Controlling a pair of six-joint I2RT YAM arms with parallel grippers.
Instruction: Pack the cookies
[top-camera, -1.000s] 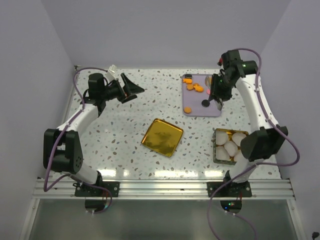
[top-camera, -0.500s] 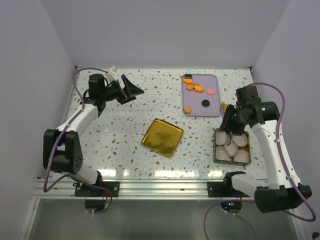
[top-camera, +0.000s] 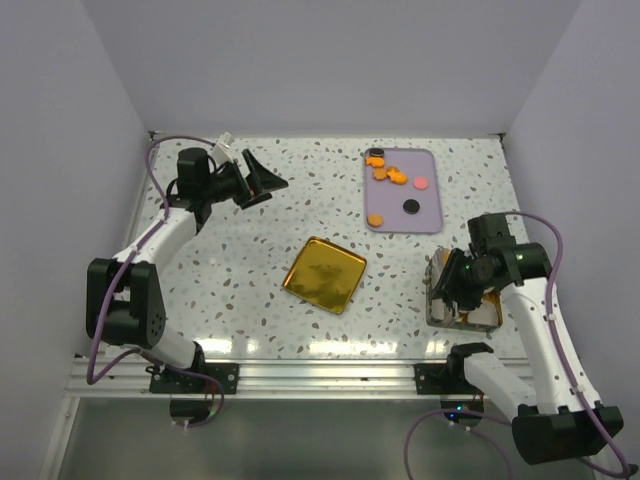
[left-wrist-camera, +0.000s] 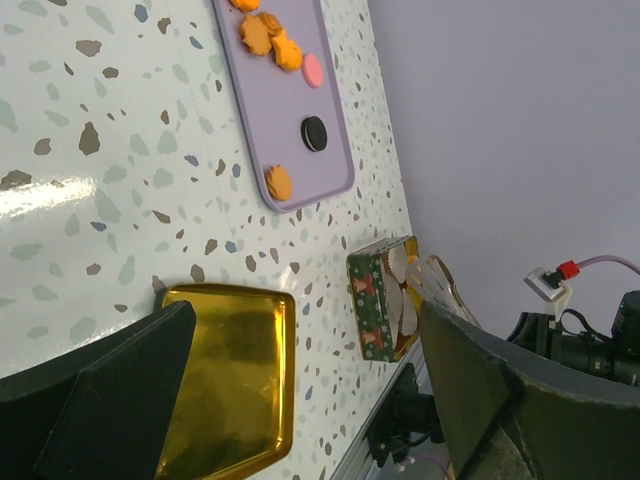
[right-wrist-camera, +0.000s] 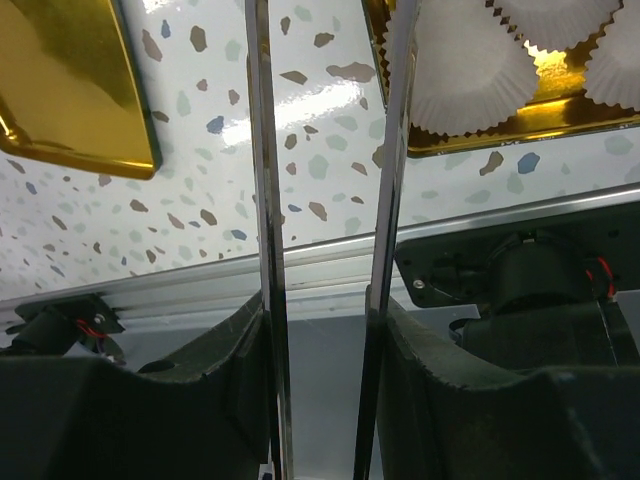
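Up at the worktop's 1 o'clock, seen from above, the tray carries every one of the cookies I can count: four orange for certain, with the bunched ones perhaps hiding a fifth, plus two black and one pink. None of these is packed. One tin sits at 4 o'clock with my right arm hanging over it, so most of its inside is hidden. One gold lid lies off it, near the centre.

Through the left wrist camera, my left pincer is spread wide and empty, out at 10 o'clock and well apart from tray, lid and tin. I see no cookie in the tin from here, though it is too small to be sure.

Through the right wrist camera, my right pincer has its blades spreading apart towards the top of the frame from a narrow gap, beside the tin's 9 o'clock edge. The tips run off the frame, so I cannot tell whether a cookie is pinched. Three white cups show, each empty.

I judge the job barely begun: at least seven cookies to move, then the lid.
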